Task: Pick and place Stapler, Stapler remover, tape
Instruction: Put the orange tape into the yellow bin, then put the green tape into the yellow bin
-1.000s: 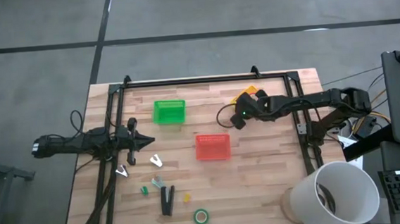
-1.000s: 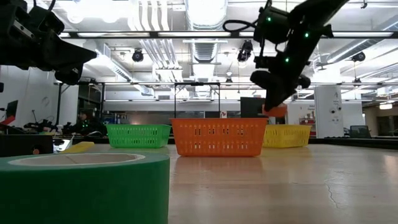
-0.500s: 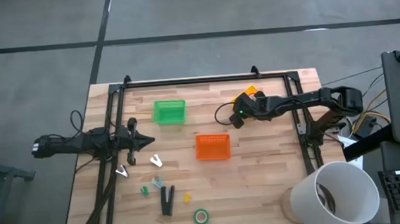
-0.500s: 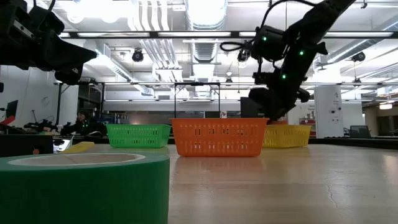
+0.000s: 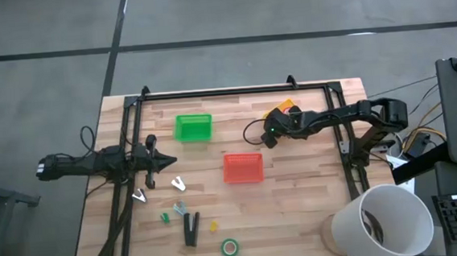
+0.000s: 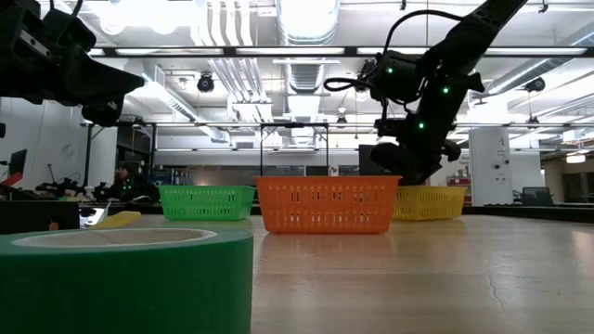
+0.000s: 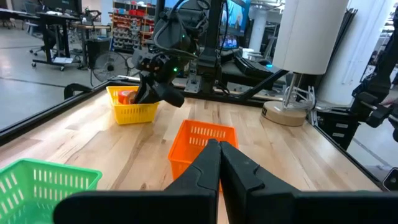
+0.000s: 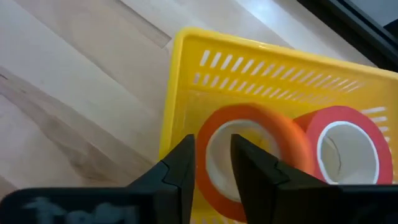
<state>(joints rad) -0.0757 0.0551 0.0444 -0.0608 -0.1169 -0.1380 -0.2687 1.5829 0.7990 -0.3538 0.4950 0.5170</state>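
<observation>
My right gripper (image 5: pixel 266 135) (image 8: pixel 213 155) hangs open above the yellow basket (image 8: pixel 186 81) (image 6: pixel 432 201) near the table's far right. An orange tape roll (image 8: pixel 249 155), blurred, lies in that basket beside a red roll (image 8: pixel 339 146). My left gripper (image 5: pixel 168 159) (image 7: pixel 219 146) is shut and waits at the left side, clear of the table. The black stapler (image 5: pixel 191 227) lies flat near the near edge. The green tape roll (image 5: pixel 230 246) (image 6: pixel 121 278) lies flat close by. Small silver removers (image 5: pixel 177 184) lie between the left gripper and the stapler.
An orange basket (image 5: pixel 242 167) (image 6: pixel 327 204) stands mid-table and a green basket (image 5: pixel 194 127) stands farther back on the left. Tiny green (image 5: pixel 164 217) and yellow (image 5: pixel 213 225) pieces flank the stapler. A white cylinder (image 5: pixel 384 218) stands at the near right corner.
My right gripper has sunk a little toward the yellow basket and tipped. The orange tape roll that hung from its fingers a second ago has left them and now lies in the basket.
</observation>
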